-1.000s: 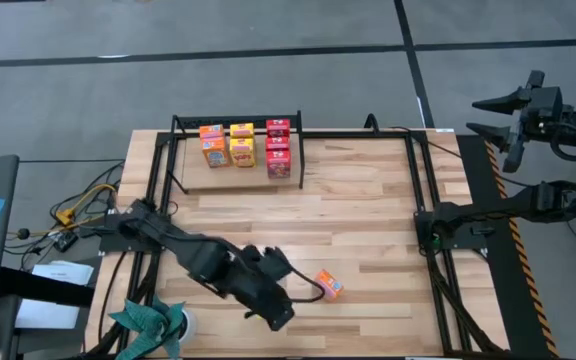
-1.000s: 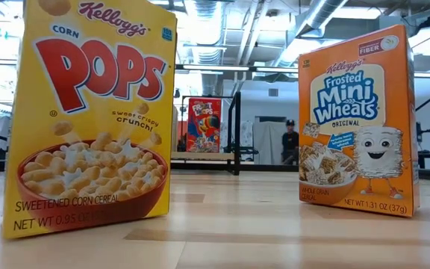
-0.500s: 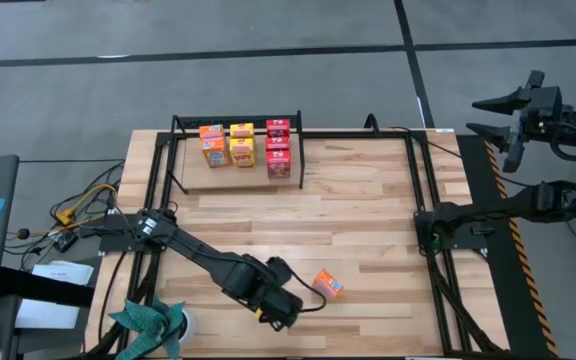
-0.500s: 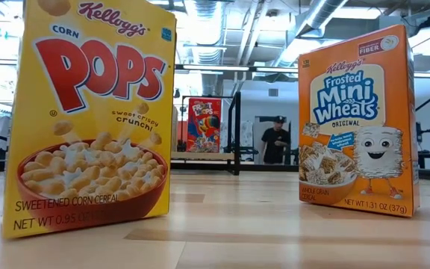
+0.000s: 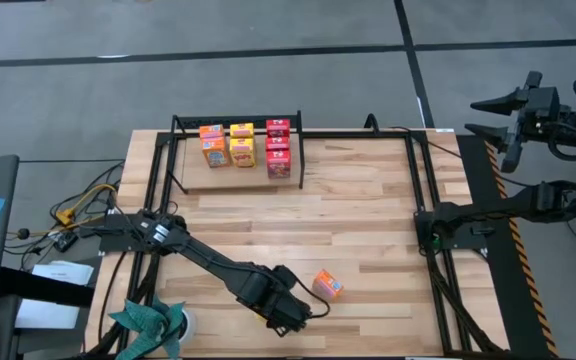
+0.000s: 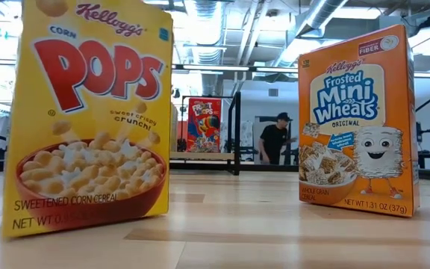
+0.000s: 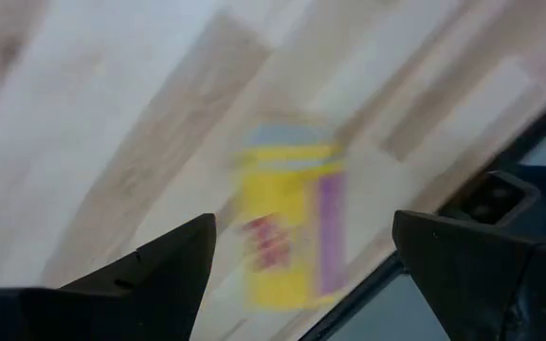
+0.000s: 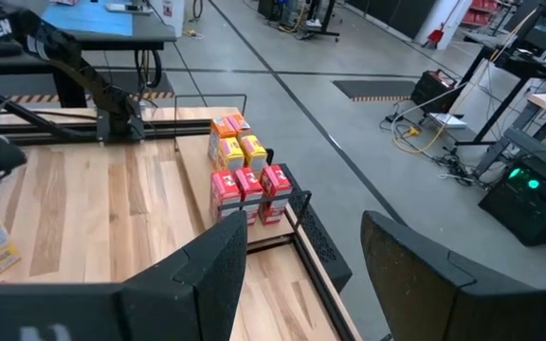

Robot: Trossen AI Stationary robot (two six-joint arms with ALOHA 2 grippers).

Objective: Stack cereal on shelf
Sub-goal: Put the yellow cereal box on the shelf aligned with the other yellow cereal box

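High view: a loose orange cereal box lies near the table's front edge, well apart from the shelf already holding the other boxes. The left gripper has swung lower and closer beside it over the last second, fingers spread, holding nothing—likely lining up a pick. The right gripper waits off-table, open.

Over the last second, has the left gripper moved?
Yes. In the high view the left gripper has swung toward the table's near edge, ending just beside the loose cereal box.
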